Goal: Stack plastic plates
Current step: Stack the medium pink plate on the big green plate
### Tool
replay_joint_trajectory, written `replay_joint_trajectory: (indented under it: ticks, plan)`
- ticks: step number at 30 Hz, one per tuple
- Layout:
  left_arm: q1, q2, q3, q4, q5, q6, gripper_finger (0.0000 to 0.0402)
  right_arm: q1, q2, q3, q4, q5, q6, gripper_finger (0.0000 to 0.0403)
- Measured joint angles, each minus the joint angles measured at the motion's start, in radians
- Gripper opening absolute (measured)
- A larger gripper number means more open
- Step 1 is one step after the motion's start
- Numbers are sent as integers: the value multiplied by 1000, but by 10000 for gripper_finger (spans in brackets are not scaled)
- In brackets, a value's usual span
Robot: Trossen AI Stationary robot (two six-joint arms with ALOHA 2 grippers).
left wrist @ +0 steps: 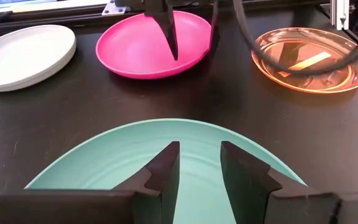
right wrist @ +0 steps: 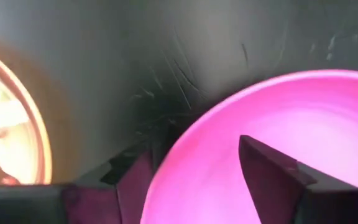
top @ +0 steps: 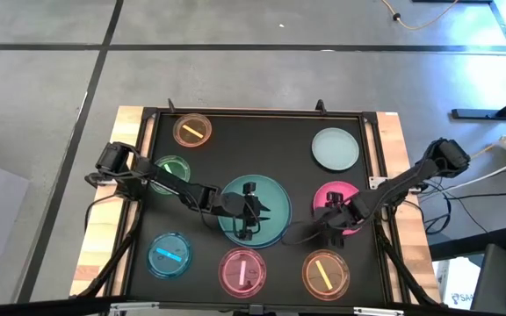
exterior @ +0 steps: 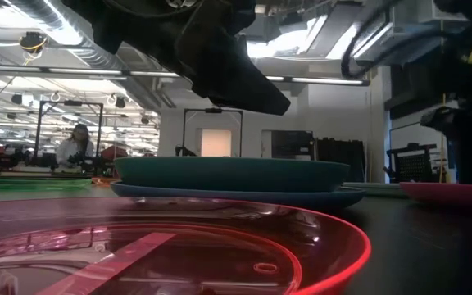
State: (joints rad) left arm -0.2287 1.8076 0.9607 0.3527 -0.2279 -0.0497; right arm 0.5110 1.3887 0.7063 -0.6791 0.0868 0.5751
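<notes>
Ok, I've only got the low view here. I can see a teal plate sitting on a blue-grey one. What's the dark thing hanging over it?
Observer: That is the left gripper, open above the teal plate and holding nothing.
Operator: And the pink plate off to my right?
Observer: The right gripper is at the pink plate. It is open, with one finger inside the rim and one outside.
Operator: Is there any flat plate I can't see?
Observer: Yes, a pale mint plate lies alone with nothing stacked on it.
</notes>
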Motion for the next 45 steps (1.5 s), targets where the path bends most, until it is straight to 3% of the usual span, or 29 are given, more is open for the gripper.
replay_joint_trajectory:
  ticks: [3, 6, 18, 27, 31, 34, 40, 45]
  plan:
    - [0, 0, 0, 0, 0, 0, 110, 0, 43, 0, 5, -2, -5, 238]
    - [0, 0, 0, 0, 0, 0, 110, 0, 71, 0, 25, -16, -29, 214]
    - [0, 0, 0, 0, 0, 0, 110, -1, 75, 12, 26, 33, -140, 14]
    - [-3, 0, 0, -6, 0, 0, 110, 57, 74, 215, -243, 226, -219, 13]
    - [-12, -34, 0, -88, -8, 0, 110, 74, 73, 289, -274, 323, -304, 5]
    - [-34, -107, 0, -186, -82, -12, 110, 71, 73, 316, -214, 357, -392, 7]
    - [-127, -253, 0, -323, -334, -18, 110, 65, 73, 304, -25, 374, -597, 3]
    - [-200, -279, 0, -361, -548, 0, 110, 14, 73, 245, 205, 280, -713, 2]
